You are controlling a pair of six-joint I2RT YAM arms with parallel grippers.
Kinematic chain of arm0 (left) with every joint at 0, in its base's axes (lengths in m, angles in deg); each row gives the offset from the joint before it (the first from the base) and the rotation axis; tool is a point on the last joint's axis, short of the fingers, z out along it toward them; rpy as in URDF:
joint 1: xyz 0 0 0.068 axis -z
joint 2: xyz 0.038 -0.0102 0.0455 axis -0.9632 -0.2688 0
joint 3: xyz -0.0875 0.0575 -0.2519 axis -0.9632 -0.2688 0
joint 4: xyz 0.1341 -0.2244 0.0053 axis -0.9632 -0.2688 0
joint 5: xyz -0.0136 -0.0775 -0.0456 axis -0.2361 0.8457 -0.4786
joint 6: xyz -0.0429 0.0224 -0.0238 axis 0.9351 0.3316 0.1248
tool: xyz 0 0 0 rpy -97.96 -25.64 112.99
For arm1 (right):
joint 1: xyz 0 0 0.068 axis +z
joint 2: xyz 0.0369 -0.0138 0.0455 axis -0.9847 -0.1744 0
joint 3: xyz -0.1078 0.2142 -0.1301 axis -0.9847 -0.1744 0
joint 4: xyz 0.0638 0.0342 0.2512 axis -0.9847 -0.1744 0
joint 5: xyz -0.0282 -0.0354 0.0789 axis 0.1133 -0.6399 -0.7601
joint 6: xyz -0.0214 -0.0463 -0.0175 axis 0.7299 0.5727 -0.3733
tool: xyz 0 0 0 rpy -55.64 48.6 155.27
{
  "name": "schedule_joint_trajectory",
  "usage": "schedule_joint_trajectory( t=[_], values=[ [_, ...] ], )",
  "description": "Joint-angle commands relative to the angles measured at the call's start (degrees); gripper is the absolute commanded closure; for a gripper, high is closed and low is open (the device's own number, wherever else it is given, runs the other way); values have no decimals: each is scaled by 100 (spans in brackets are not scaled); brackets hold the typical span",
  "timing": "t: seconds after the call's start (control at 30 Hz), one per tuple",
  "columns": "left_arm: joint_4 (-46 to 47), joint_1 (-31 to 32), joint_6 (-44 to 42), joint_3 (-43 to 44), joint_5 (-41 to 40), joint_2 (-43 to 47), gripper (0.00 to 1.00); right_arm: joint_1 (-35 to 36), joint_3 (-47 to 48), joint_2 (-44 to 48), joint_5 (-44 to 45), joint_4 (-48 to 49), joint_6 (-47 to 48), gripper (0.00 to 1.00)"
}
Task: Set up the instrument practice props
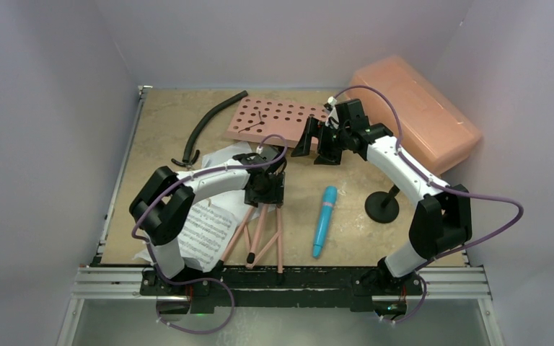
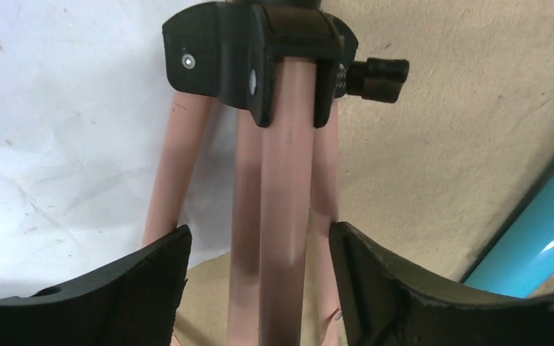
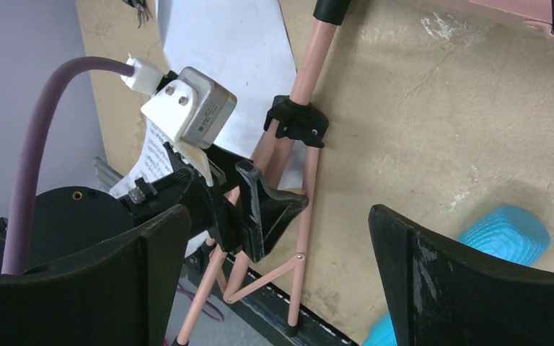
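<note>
We see the left hand [image 2: 260,241] spread open, straddling the legs of the music stand [image 2: 286,166]; it lies flat, long axis running straight away between the fingers [image 2: 151,281].

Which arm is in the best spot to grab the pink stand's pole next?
Left. The left end effector is open astride the pole, near the black collar. The right end effector is open too, but away from the pole, by the holed board.

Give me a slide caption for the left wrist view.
Left gripper open astride the pink music stand's tripod legs below its black collar; white page left, blue microphone right.
</note>
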State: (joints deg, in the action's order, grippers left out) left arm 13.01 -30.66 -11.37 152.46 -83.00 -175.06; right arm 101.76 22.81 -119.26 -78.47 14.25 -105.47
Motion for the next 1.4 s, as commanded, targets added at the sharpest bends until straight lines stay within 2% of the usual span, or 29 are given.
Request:
schedule_joint_trajectory(
  t=[0.0,0.17,0.3,0.37,0.43,0.63,0.67,0.73,0.9,0.93,1.07,1.37],
  values=[
    [-84,-9,-113,203,-343,-37,37,26,19,-92,-16,114,91,5],
    [-18,-7,-119,225,-201,64,62,26,108,-147,15,62,147,5],
    [-14,1,-104,329,-109,221,88,26,175,-188,15,49,155,5],
    [-108,1,-119,457,-129,280,90,26,216,-209,19,27,163,5],
    [-294,-3,-139,630,-264,347,80,26,271,-224,31,-17,196,5],
    [-795,-2,-266,984,-869,533,26,26,348,-238,36,-179,303,5],
    [-834,2,-284,995,-907,529,20,26,339,-240,33,-192,313,5],
    [-913,-1,-317,1001,-928,452,13,26,330,-238,24,-227,329,5],
    [-921,22,-317,999,-730,63,10,26,322,-264,15,-227,353,4],
    [-917,42,-301,1010,-743,-17,5,26,326,-264,15,-232,357,4],
    [-970,127,-264,1065,-954,-311,1,26,335,-255,7,-281,358,4],
    [-867,232,-456,1155,-986,-780,1,22,293,-289,33,-314,392,4]
  ],
)
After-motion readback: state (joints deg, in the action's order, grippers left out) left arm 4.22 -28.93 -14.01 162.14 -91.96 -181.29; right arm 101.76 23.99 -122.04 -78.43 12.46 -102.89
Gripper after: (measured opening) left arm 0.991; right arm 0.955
